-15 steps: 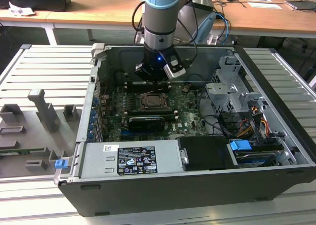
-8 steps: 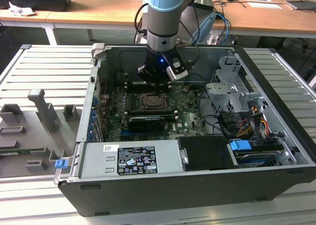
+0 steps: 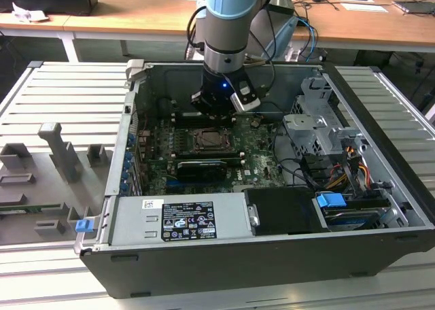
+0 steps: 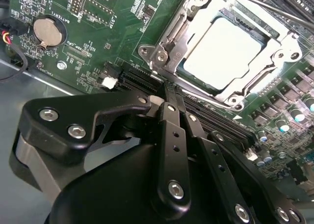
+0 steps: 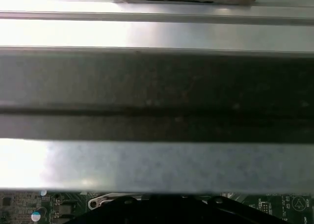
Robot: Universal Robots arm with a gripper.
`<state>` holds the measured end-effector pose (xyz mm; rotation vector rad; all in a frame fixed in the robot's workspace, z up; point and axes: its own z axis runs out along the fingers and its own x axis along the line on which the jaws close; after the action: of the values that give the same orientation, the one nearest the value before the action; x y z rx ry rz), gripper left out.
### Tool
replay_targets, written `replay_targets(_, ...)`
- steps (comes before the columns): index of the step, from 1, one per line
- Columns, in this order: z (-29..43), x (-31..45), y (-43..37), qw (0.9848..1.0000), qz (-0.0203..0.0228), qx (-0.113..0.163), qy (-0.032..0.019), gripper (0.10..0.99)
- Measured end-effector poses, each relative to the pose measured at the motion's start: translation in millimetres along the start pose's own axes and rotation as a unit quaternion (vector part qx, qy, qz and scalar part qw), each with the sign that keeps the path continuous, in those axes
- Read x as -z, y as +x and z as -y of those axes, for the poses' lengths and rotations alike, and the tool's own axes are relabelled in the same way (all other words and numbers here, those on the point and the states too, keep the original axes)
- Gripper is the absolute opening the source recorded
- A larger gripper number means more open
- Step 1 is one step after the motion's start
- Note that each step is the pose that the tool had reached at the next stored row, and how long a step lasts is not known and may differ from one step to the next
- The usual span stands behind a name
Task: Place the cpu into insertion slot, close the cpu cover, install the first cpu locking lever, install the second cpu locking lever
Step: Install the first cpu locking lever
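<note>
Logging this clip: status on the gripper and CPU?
Black gripper shut, empty, beside socket. Pale silvery square cpu seated in insertion slot. Silvery metal cpu cover closed. Nothing obstructing.

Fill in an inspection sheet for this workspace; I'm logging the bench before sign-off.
Surface: ribbed grey table carrying an open PC case.
Job's things: cpu lies pale and flat in the slot; cover lies down around it, framing the chip.
Clutter: grey fixture blocks and a small blue clip on the table at the exterior view's left.
Hand: black hand sits low over the board beside the slot's corner, fingers together, holding nothing.
Cables: black and coloured wires by the drive cage at the exterior view's right; a red-yellow-black lead near the coin cell.
Surroundings: wooden desks behind.
</note>
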<state>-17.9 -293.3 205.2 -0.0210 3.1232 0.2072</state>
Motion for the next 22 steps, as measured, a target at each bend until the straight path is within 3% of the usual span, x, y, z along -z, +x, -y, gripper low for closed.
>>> replay_targets(7,0.5,-2.7,-0.8,1.0000,-0.0001,-0.001,0.0049,0.106)
replay_targets(12,0.5,-4.1,-1.0,1.0000,0.0001,-0.001,0.0057,0.106)
replay_targets(17,-0.5,3.6,-1.2,1.0000,0.0001,-0.001,0.0057,0.106)
replay_targets(22,1.1,4.5,-1.2,1.0000,0.0001,-0.001,0.0056,0.106)
